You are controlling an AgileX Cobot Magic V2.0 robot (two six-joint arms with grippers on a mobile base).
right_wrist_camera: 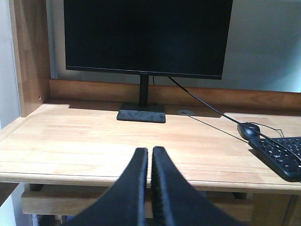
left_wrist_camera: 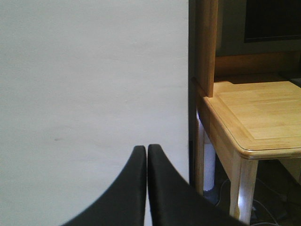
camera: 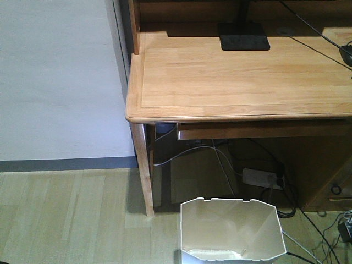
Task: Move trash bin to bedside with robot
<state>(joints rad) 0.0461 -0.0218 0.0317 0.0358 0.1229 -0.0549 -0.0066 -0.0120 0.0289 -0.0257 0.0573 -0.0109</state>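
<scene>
The white trash bin [camera: 231,231] stands on the wooden floor at the bottom of the front view, just in front of the desk's front edge, its cream inside showing. No bed or bedside is in view. My left gripper [left_wrist_camera: 146,149] is shut with nothing in it, held up before a white wall beside the desk's corner. In the right wrist view my right gripper [right_wrist_camera: 150,151] is also shut on nothing, level with the desk's front edge. Neither gripper shows in the front view, and neither touches the bin.
A light wooden desk [camera: 242,82] fills the upper right, with a dark monitor [right_wrist_camera: 146,37], mouse [right_wrist_camera: 248,130] and keyboard [right_wrist_camera: 280,155] on it. A power strip [camera: 261,177] and cables lie under it. A desk leg [camera: 145,176] stands left of the bin; white wall [camera: 55,77] further left.
</scene>
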